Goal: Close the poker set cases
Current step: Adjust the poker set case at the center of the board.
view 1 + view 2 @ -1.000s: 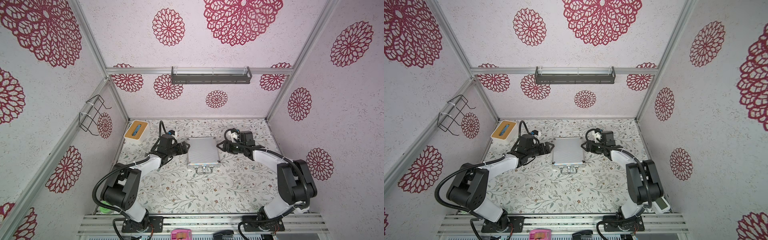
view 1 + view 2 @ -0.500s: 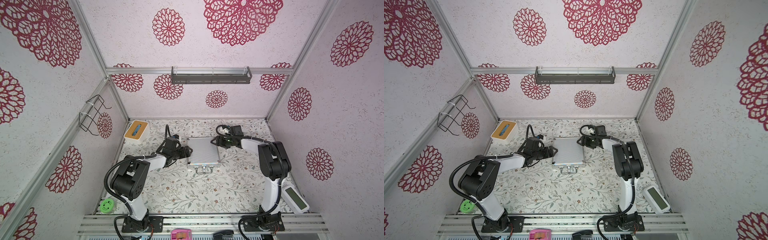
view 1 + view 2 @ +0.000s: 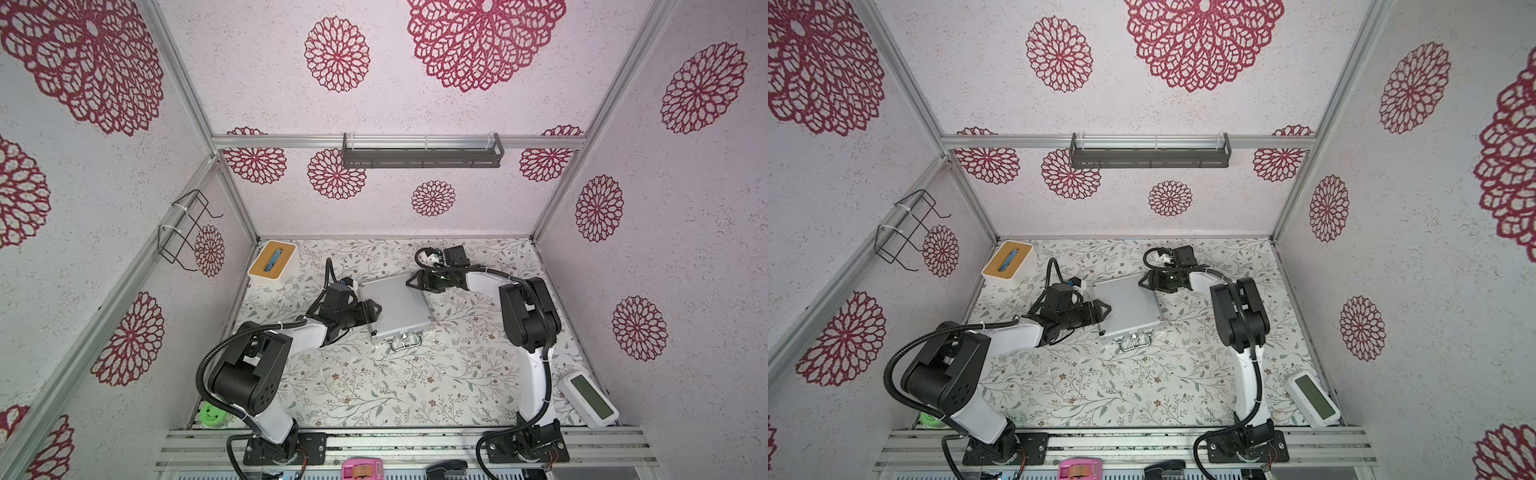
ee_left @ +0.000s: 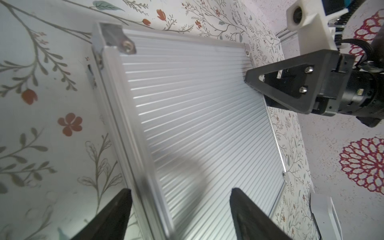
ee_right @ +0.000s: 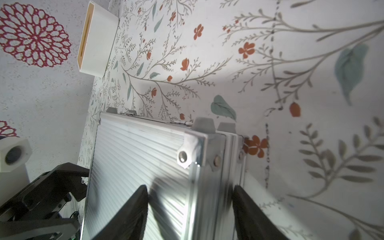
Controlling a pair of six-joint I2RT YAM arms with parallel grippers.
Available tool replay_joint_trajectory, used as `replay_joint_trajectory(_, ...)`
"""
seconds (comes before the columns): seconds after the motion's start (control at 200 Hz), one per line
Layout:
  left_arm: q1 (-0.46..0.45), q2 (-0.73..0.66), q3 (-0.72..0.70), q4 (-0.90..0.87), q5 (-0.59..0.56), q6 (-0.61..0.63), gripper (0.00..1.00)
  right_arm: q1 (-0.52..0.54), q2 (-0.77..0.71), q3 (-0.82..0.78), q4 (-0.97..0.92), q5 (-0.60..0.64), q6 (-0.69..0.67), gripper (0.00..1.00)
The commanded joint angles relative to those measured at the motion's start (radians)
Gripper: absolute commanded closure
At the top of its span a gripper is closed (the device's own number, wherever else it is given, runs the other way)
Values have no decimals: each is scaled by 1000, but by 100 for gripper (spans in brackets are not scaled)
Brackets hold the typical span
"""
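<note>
**Both arms settle on the lowered case**

In both top views the poker set case (image 3: 395, 305) lies flat at mid-frame on the floral table (image 3: 374, 386). Its lid is down and its handle (image 3: 403, 343) points toward the bottom of the frame. Over the last second it has turned slightly askew. The left gripper (image 3: 370, 311) has slid onto its left edge, and the right gripper (image 3: 415, 282) has swung up to its upper right corner.

In the left wrist view, the left gripper (image 4: 180, 191) straddles the case's rim at bottom centre. Its jaws are wide open but narrowing, with no clamp visible.

In the right wrist view, the right gripper (image 5: 190, 188) brackets a corner, jaws moderately apart. One finger is over the ribbed lid and one beside the wall. The two shells meet there.

Closing looks nearly finished, but I cannot tell whether the latches are fastened.
</note>
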Motion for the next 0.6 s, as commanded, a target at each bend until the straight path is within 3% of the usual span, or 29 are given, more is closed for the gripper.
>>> replay_joint_trajectory(0.0,-10,-41,-17,-14,-29,-12,22,27,10,38,-64,-46,-41,36)
replay_joint_trajectory(0.435,-22,-205,-63,-161,-148,-22,22,62,22,76,-132,-32,-85,36)
replay_joint_trajectory(0.595,-41,-263,19,-309,-230,61,19,51,-69,53,-153,119,-87,34)
